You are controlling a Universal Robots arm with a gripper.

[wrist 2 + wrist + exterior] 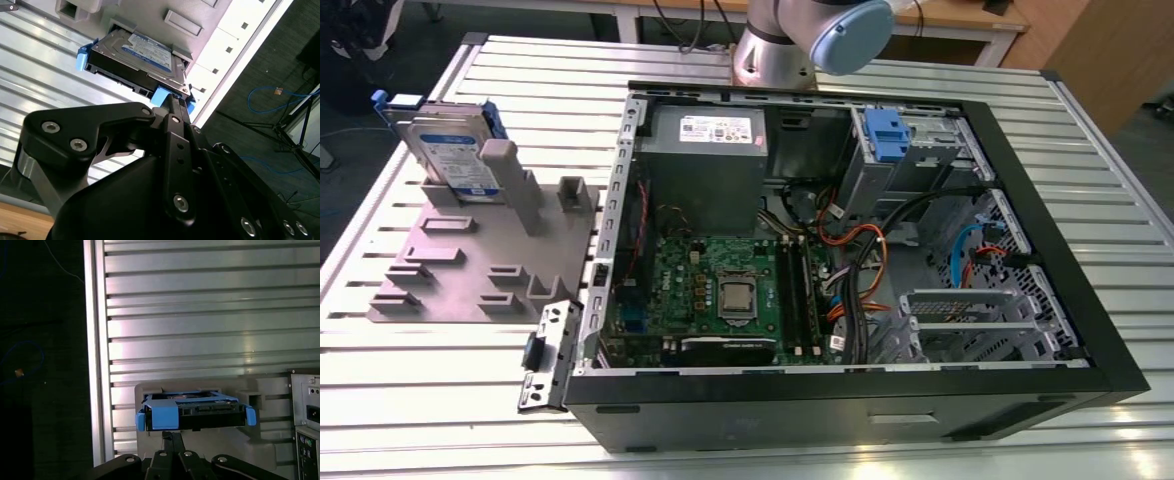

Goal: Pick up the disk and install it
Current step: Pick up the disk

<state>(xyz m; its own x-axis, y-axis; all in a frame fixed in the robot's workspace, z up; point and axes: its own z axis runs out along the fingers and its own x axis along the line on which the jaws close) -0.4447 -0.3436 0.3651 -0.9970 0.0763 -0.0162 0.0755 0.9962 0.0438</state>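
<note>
The disk is a silver drive with a white-and-blue label in a blue carrier frame. It stands on edge in a slot at the far end of the grey fixture, on the exterior view's left. In both wrist views the disk sits in that slot just beyond my gripper. The black fingers are shut together with nothing between them, and they point at the carrier's blue tab. I see no grip on the tab.
An open computer case lies beside the fixture, showing its motherboard and a drive bay with a blue clip. Everything rests on a slatted aluminium table. The arm's base stands behind the case.
</note>
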